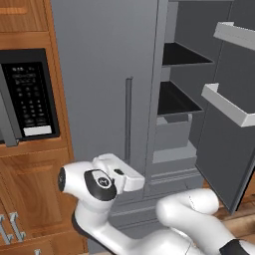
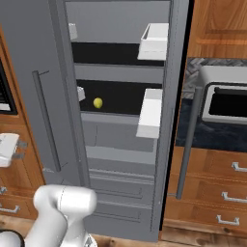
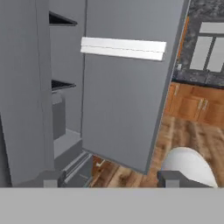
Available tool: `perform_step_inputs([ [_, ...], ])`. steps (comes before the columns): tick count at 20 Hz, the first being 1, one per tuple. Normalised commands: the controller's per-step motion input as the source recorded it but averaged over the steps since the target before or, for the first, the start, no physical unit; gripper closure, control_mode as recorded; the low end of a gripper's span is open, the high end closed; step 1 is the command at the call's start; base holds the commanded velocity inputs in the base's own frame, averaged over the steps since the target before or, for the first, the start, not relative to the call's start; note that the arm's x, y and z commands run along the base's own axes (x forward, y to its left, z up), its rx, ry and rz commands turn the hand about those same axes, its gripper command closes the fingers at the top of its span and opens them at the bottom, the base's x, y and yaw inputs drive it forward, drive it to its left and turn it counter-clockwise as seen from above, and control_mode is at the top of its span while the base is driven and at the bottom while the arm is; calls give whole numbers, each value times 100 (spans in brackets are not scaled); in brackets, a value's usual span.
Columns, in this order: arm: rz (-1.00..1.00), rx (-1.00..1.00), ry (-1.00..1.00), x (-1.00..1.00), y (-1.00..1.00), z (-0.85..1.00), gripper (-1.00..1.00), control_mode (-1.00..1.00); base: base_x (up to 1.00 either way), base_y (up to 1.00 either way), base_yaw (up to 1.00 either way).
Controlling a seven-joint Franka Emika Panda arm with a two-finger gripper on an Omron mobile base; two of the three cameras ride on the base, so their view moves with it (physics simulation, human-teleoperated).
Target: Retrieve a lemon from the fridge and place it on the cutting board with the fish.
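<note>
**Fridge door open, lemon on the shelf**

You have the fridge with its right door swung wide. The lemon sits on the dark middle shelf, near the left wall. Your jaws stand wide apart and hold nothing, low before the closed left door.

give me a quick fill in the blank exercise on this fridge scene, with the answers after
1. The right door of the fridge stands ____.
2. The lemon lies on a dark ____ inside the fridge.
3. The colour of the lemon is ____.
4. The end effector holds ____; its tips stand apart in the hand view.

Missing words: open; shelf; yellow-green; nothing
</note>
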Motion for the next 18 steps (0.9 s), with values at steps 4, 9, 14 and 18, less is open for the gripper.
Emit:
perform_step_inputs([
  [4,-18,48,0,-25,-100,6,-100,-100,0,0,0],
  [9,-2,59,0,0,-100,8,-100,-100,0,0,0],
  [14,8,59,-8,0,-100,1,-100,-100,0,0,0],
  [18,9,48,-5,8,-92,0,-100,-100,0,0,0],
])
